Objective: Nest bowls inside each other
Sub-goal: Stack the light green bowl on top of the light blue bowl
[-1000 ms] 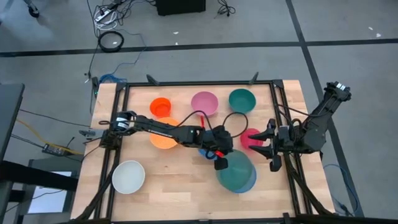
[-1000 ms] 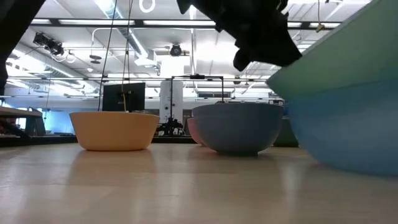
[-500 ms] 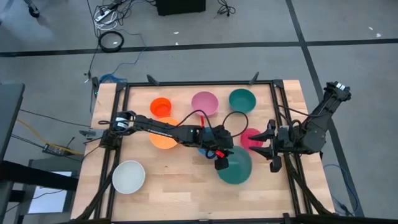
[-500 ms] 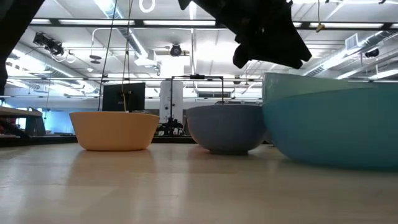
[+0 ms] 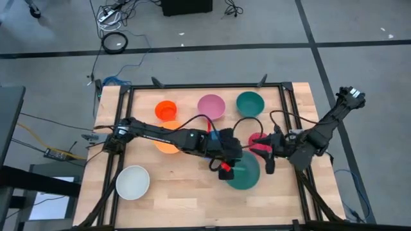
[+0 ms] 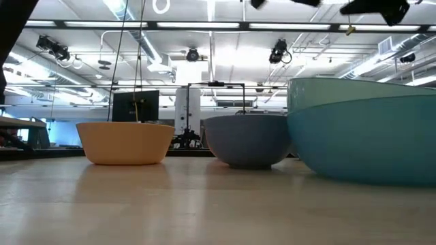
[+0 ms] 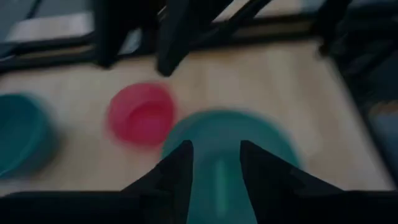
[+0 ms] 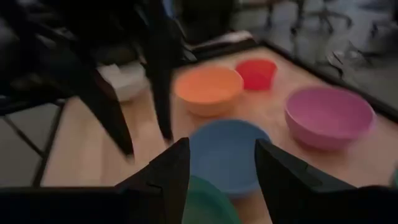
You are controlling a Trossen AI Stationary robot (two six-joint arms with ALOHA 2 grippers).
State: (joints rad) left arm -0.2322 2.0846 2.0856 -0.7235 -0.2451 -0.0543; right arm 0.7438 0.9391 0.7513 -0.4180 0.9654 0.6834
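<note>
A large teal bowl (image 5: 244,171) sits nested in a bigger blue bowl (image 6: 368,146), and its rim (image 6: 354,90) shows above the blue wall. My left gripper (image 5: 223,167) hovers open above the teal bowl's left rim, holding nothing. In the left wrist view the teal bowl (image 7: 230,140) lies beyond the left gripper (image 7: 214,180). My right gripper (image 5: 268,160) stands open at the stack's right, beside the magenta bowl (image 5: 259,141). A small blue bowl (image 8: 227,152) rests on the table, mostly hidden under the left arm in the high view.
Single bowls stand on the table: orange (image 5: 168,144), orange-red (image 5: 165,109), pink (image 5: 210,106), green-teal (image 5: 250,102) and white (image 5: 133,182). A black frame (image 5: 205,85) runs along the table's edges. Bare wood lies at the near middle.
My left gripper held the teal bowl tilted over the blue one, then opened and let it go. The bowl has dropped level into the blue bowl. The left gripper has since risen above it. My right gripper has sunk and tipped downward, shifting slightly toward the table's left.
</note>
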